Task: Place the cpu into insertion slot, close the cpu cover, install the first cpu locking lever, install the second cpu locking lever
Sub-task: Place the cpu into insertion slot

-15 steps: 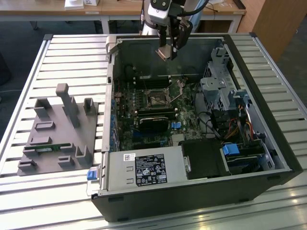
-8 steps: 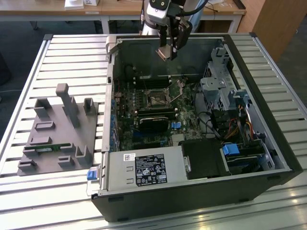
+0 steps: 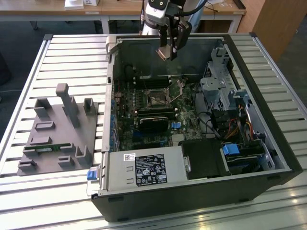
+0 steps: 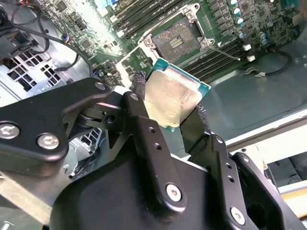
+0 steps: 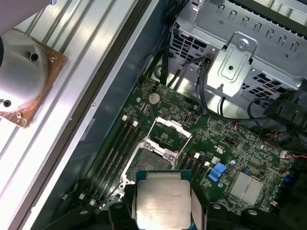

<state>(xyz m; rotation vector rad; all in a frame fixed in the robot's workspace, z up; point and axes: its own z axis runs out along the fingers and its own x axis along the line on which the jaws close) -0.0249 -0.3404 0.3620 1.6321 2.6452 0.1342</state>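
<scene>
My gripper (image 3: pixel 167 52) hangs above the open computer case, near its back wall. It is shut on the cpu (image 4: pixel 173 98), a small square chip with a dull silver top, pinched by its edges between two black fingers (image 4: pixel 140 93). In the first wrist view the cpu (image 5: pixel 162 199) sits just short of the insertion slot (image 5: pixel 151 162) and well above it. The insertion slot (image 3: pixel 156 99) lies bare on the green board, its dark centre showing (image 4: pixel 180 40). The cpu cover (image 5: pixel 171 128) stands raised off the slot. A thin wire lever (image 4: pixel 226 52) sticks out beside the slot.
A grey drive cage (image 3: pixel 220 91) and bundled cables fill the case on the exterior view's right. A black card (image 3: pixel 153 122) lies in front of the slot and the power supply (image 3: pixel 144 167) sits at the case front. A grey fixture block (image 3: pixel 60 129) rests on the slatted table.
</scene>
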